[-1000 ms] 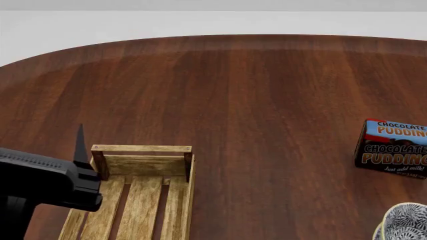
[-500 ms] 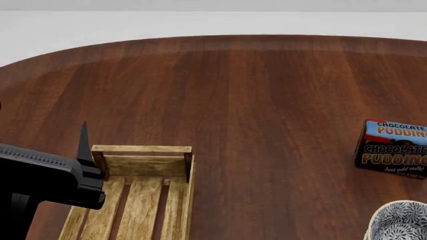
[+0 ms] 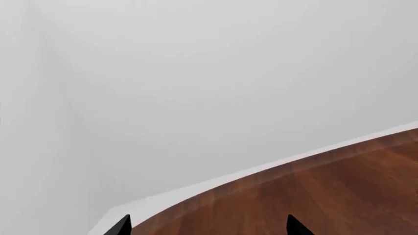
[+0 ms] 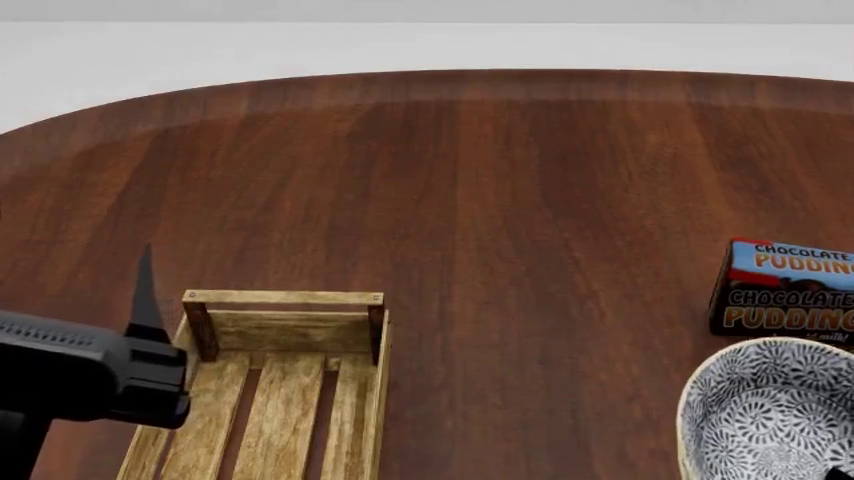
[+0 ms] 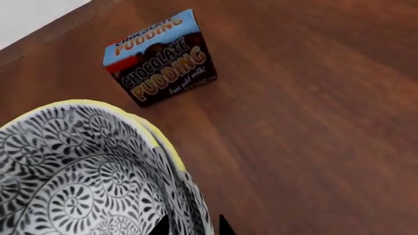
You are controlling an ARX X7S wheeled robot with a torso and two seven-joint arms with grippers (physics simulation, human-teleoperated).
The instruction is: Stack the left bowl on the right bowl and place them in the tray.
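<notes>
Fingers of the left hand [image 3: 205, 229] stand apart, holding nothing, just beside the tray [image 4: 287, 385] on the counter [image 4: 507, 200]. Far to its right, the right hand [image 5: 193, 226] pinches the stacked bowls' [image 4: 767, 415] rim, the pudding box [image 4: 785, 295] just beyond.

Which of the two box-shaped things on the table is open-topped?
The tray, the light-wood slatted crate at the head view's lower left. The chocolate pudding box, far right beside the patterned bowl, is a closed printed carton.
</notes>
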